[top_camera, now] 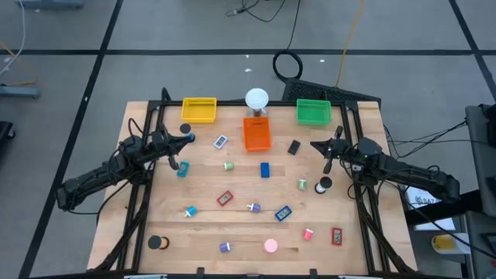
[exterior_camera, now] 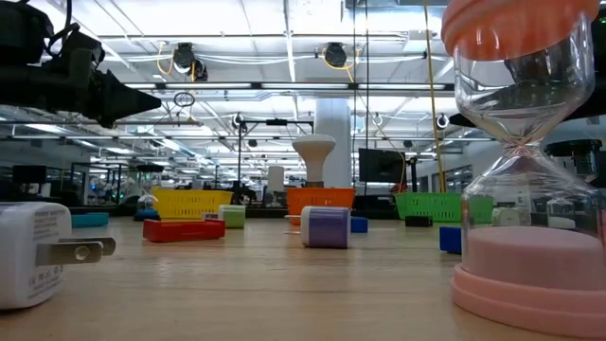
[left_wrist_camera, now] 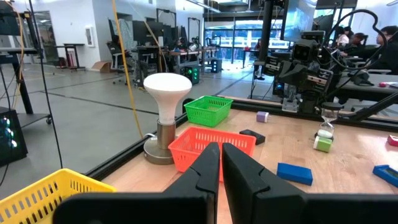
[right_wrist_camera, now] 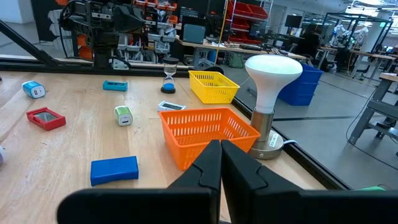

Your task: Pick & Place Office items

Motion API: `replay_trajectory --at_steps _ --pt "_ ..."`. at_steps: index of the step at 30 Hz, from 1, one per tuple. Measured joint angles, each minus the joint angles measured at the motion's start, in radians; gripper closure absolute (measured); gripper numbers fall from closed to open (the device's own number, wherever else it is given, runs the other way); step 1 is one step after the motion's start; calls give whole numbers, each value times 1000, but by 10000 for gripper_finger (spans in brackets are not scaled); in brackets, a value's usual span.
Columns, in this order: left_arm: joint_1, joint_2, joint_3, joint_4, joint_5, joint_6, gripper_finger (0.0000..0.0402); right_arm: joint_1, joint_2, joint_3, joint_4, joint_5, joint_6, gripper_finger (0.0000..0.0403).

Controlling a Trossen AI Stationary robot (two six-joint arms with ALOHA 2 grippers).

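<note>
Fingers on both arms are pressed together with nothing between them. Those of the left gripper (top_camera: 189,138) hang over the left part of the desk (top_camera: 201,225), near the yellow tray (top_camera: 199,109). Those of the right gripper (top_camera: 314,144) hang over the right part, below the green tray (top_camera: 313,113). In each wrist view the two dark fingers (left_wrist_camera: 208,168) meet with only a thin line between them — the right arm's fingers (right_wrist_camera: 219,165) look the same.

At the back of the desk stand three trays in a row, with the orange tray (top_camera: 257,133) in the middle and the white globe lamp (top_camera: 256,99) just behind it.

The office items lie spread out on the wood, all apart from each other and none in a tray. A blue block (top_camera: 265,170) lies near the middle. A red block (top_camera: 225,198) lies a bit lower and to the left, and another red block (top_camera: 336,235) sits near the front right corner. A black sand timer rests at the front left. A pink sand timer (top_camera: 270,246) stands at the front edge — in the low view it is very close and big. A small green piece (top_camera: 229,165) lies left of the blue block.
</note>
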Motion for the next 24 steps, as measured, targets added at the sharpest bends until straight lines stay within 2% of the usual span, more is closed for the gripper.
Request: replay_trajectory --at_steps 6,12,14,20,24 --pt "0 0 -2 78 1 -35 380 0 0 0 0 0 0 403" --pt "0 0 -2 195 2 -293 380 0 0 0 0 0 0 403" --pt "0 0 -2 221 1 -336 380 0 0 0 0 0 0 403" --pt "-1 0 -2 292 -3 -327 380 0 0 0 0 0 0 403" --pt "0 0 -1 399 -50 -276 380 0 0 0 0 0 0 403"
